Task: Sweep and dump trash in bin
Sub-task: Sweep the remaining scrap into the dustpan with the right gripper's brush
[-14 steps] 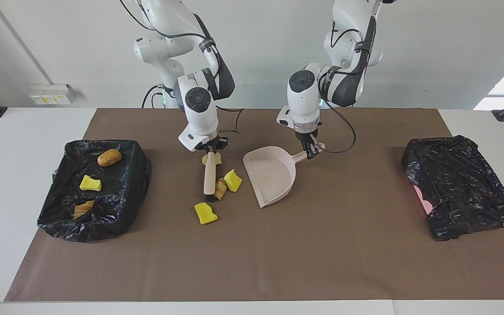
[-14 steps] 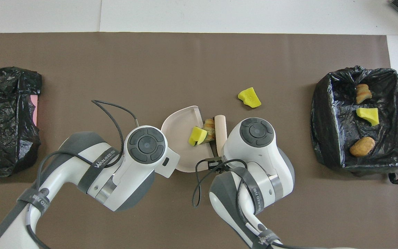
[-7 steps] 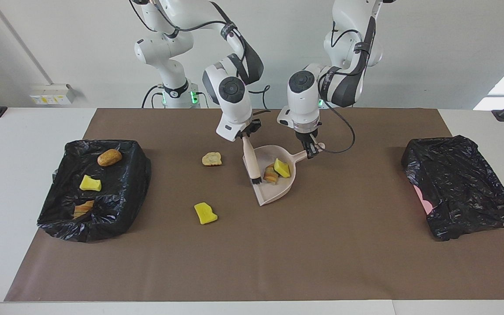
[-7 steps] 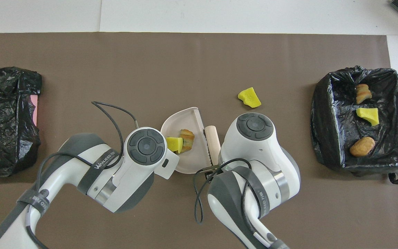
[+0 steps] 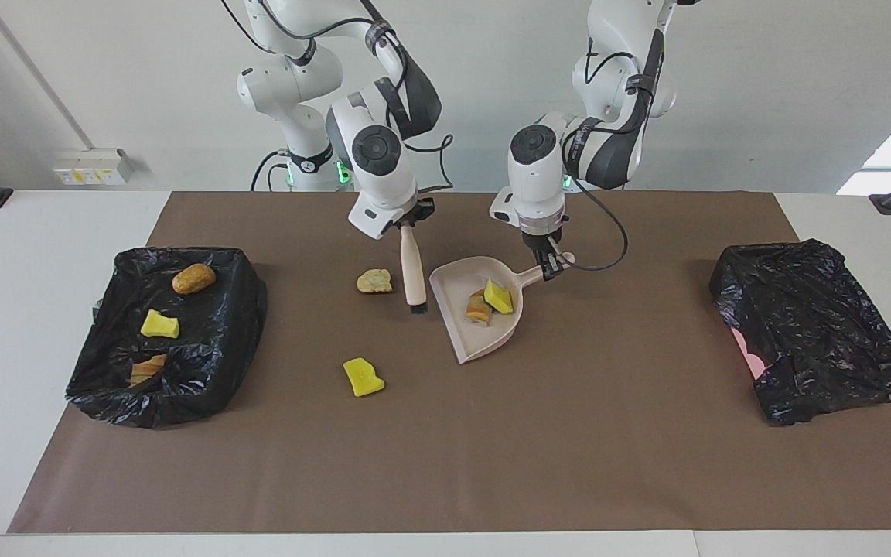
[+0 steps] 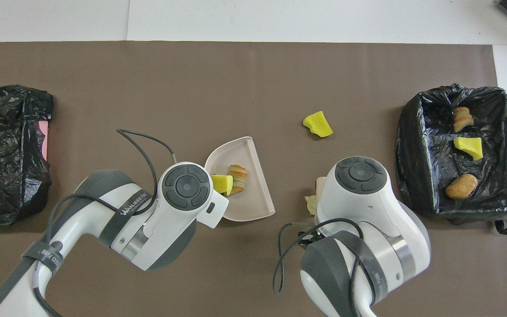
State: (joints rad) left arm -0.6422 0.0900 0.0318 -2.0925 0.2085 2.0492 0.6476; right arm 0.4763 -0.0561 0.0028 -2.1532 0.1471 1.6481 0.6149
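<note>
My right gripper (image 5: 407,223) is shut on the handle of a wooden brush (image 5: 414,268). The brush hangs bristles-down between a tan chunk of trash (image 5: 374,281) and the pink dustpan (image 5: 484,344). My left gripper (image 5: 550,267) is shut on the dustpan's handle and holds the pan flat on the mat. In the pan lie a yellow chunk (image 6: 222,183) and a bread-like chunk (image 6: 237,178). Another yellow chunk (image 5: 363,377) lies on the mat, farther from the robots. In the overhead view the wrists hide both grippers.
A black-lined bin (image 5: 213,340) at the right arm's end holds three chunks. A second black-lined bin (image 5: 817,340) stands at the left arm's end. A brown mat (image 5: 569,449) covers the table.
The right gripper swept a yellow and a bread-like chunk into the dustpan. It then drew the brush back out toward the tan chunk. The left arm and the dustpan stayed put.
</note>
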